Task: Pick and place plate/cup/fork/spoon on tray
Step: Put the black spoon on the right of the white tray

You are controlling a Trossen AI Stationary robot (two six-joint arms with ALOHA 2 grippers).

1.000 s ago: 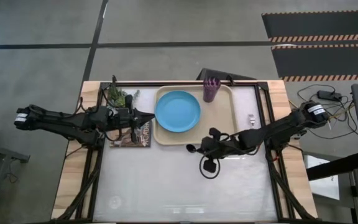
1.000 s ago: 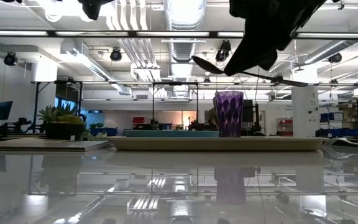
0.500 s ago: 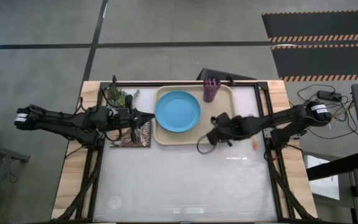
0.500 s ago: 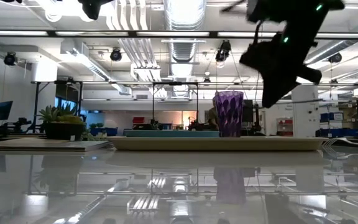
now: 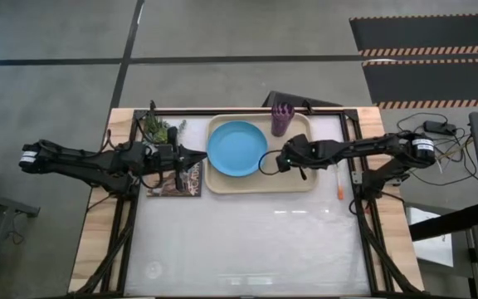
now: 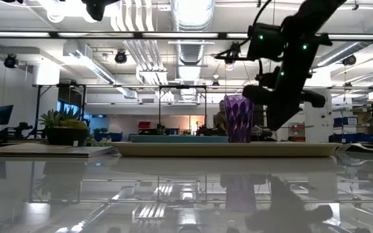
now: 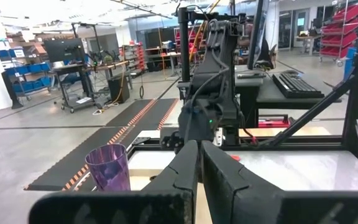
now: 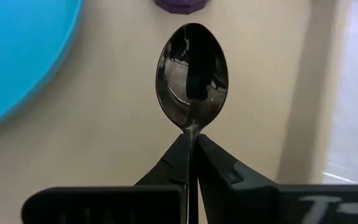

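Observation:
The beige tray lies at the table's far middle. The light-blue plate rests flat on its left half, and the purple cup stands upright in its far right corner. My right gripper hovers over the tray between plate and cup, shut on the dark metal spoon. The orange-handled fork lies on the table just right of the tray. My left gripper is shut and empty, above the book at the tray's left. My right gripper pinches the spoon's neck, just behind the bowl, between its two fingertips. The handle is hidden between the fingers. The bowl sticks out past the fingertips in line with them, hollow side toward the wrist camera, over the tray floor.
A small dark book and a potted plant sit at the table's far left. The black frame posts stand along the table's right side. The near half of the table is bare glossy surface.
My right gripper has carried the spoon from above the table's middle toward the far edge, and now hangs over the tray's right half. It has turned toward the cup and come lower. It stays shut on the spoon.

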